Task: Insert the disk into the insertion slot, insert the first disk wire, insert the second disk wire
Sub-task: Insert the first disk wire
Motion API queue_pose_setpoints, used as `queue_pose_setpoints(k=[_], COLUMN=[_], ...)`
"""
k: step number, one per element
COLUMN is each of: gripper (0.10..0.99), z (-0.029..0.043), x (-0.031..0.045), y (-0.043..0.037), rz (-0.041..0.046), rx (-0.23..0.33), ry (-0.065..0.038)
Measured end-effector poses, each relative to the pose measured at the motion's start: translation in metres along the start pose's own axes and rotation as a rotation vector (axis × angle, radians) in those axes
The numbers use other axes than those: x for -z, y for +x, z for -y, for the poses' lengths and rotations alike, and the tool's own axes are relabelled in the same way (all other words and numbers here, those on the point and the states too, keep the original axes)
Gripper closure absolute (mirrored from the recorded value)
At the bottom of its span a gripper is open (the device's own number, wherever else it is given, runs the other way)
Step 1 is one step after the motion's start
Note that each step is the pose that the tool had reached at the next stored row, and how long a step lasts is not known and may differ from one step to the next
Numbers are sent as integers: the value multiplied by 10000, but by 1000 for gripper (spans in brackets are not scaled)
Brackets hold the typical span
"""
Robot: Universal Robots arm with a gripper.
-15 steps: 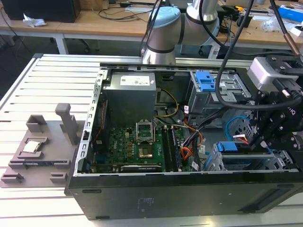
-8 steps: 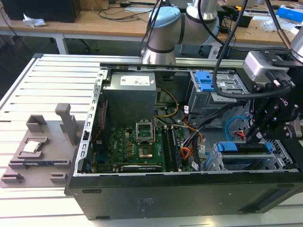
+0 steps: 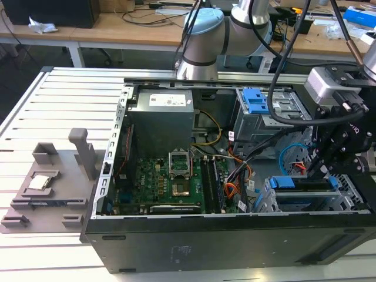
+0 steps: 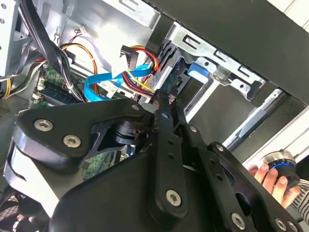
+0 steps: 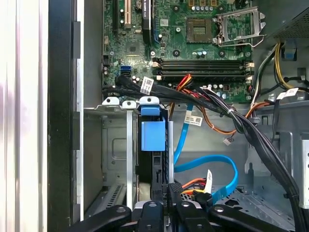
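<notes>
**Exterior view.** A slatted pale metal tabletop (image 3: 59, 88) carries an open black computer case (image 3: 205, 247) lying on its side. Wooden desks (image 3: 117, 26) strewn with cables line the room behind. A robot arm (image 3: 202, 35) with grey joints rises beyond the case. At the exterior view's left, near the case, a grey fixture plate (image 3: 47, 188) with upright posts lies on the tabletop.

Inside the case are a grey power supply (image 3: 161, 117), a green motherboard (image 3: 170, 188) and a tall grey cage (image 3: 258, 111) bearing a blue latch. The insertion slot (image 3: 305, 202) occupies the case's corner toward the exterior view's right. The disk (image 3: 283, 183) sits inside it, with the blue carrier end facing the case's interior.

**Wrist views.** The tool (image 5: 169, 187) reaches down at the disk's exposed end. Its fingers are drawn narrowly together on the end of the first disk wire (image 5: 195, 182), whose red and orange strands run off to one side. The second disk wire (image 5: 227, 169) loops just beside the tool. Thick black cables (image 5: 251, 130) cross between the motherboard and the slot, passing over that blue cable's far run. In the second wrist view, a person's hand (image 4: 268, 178) rests at a round blue-ringed knob (image 4: 280, 162) outside the case.
</notes>
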State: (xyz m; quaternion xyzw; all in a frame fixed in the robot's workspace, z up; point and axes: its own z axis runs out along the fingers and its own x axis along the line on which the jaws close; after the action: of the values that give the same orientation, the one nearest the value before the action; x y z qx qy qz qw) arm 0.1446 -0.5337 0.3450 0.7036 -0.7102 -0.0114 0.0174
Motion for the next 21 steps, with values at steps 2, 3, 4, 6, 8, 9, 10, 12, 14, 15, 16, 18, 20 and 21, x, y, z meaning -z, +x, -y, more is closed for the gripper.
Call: queue_pose_setpoints(k=[2, 3, 4, 6, 8, 9, 10, 12, 14, 15, 16, 18, 20, 21], gripper=[922, 922, 922, 922, 922, 922, 922, 922, 922, 922, 922, 922, 922, 922], z=[12, 17, 22, 33, 38, 39, 40, 41, 41, 40, 40, 43, 48, 53], x=[-7, -9, -10, -9, -12, -12, -13, -16, -15, -15, -18, -30, -46, -52], y=[0, 0, -1, -1, 0, 1, 6, 27, 38, 38, 39, 39, 39, 38], rz=[0, 3, 4, 2, 2, 2, 0, 5, 2, 4, 8, 10, 11, 10], rx=[1, 2, 1, 1, 0, 0, 1, 2, 2, 2, 1, 0, 1, 2], ry=[2, 3, 0, 1, 0, 0, 1, 1, 1, 1, 1, 0, 0, 0])
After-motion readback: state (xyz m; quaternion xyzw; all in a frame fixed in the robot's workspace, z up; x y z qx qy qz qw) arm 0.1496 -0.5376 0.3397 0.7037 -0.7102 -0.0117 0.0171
